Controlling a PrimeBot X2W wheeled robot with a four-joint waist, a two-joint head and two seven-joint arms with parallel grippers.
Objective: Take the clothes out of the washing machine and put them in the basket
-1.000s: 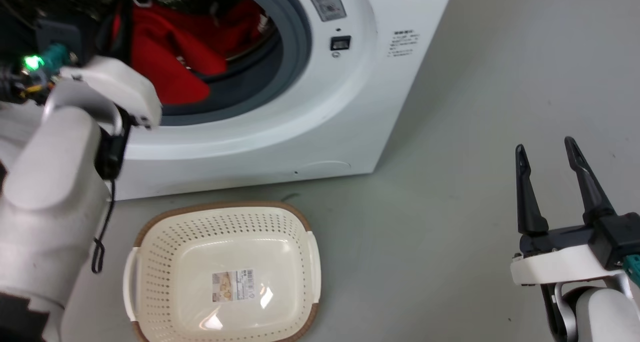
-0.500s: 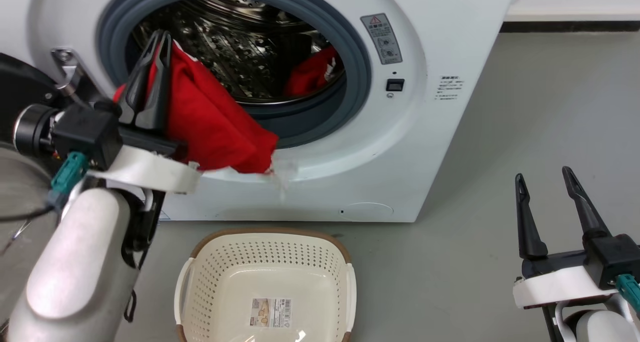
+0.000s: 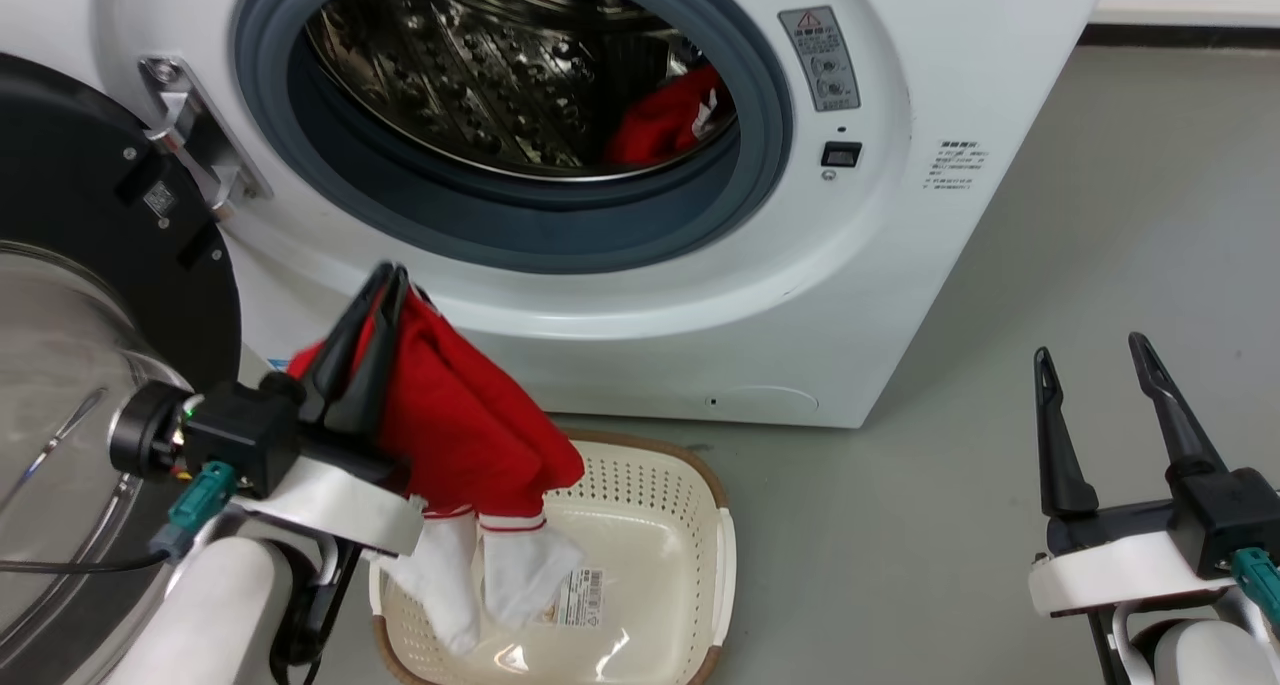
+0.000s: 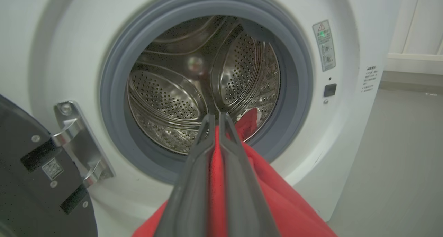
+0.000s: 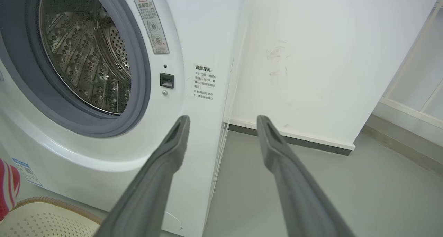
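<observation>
Meeting the white wall [image 5: 311, 57], grey floor [image 3: 950, 525] beneath washing machine [image 3: 880, 265] and basket [image 3: 650, 485].

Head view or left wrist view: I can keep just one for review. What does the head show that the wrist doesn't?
Head, not wrist: the basket, the white ends of the garment hanging over it, the open right hand. Wrist, not head: the drum's back wall. Both: the washer, the left hand shut on that garment, another red piece in the drum.
</observation>
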